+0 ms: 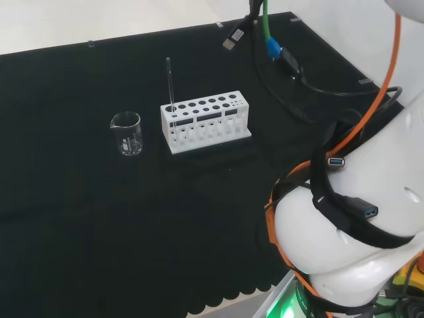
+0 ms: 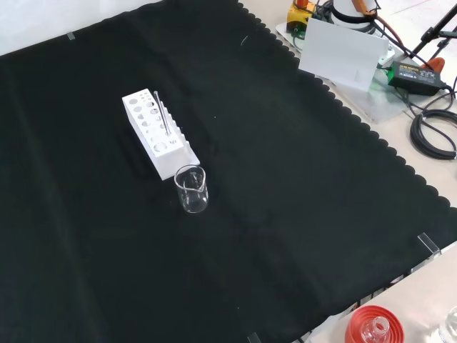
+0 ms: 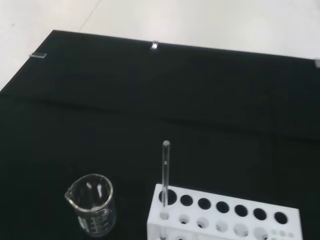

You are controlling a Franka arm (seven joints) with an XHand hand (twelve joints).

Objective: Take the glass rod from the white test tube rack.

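A white test tube rack with two rows of holes stands near the middle of the black cloth. A thin glass rod stands upright in the hole at the rack's left end in the head view. The front view has the rack left of centre, with the rod leaning up from the end of the rack nearest the beaker. From the wrist view, the rod rises out of an end hole of the rack.
A small clear glass beaker stands just left of the rack in the head view, in front of it in the front view. Cables lie at the back right. A red ribbed ring sits off the cloth's front edge.
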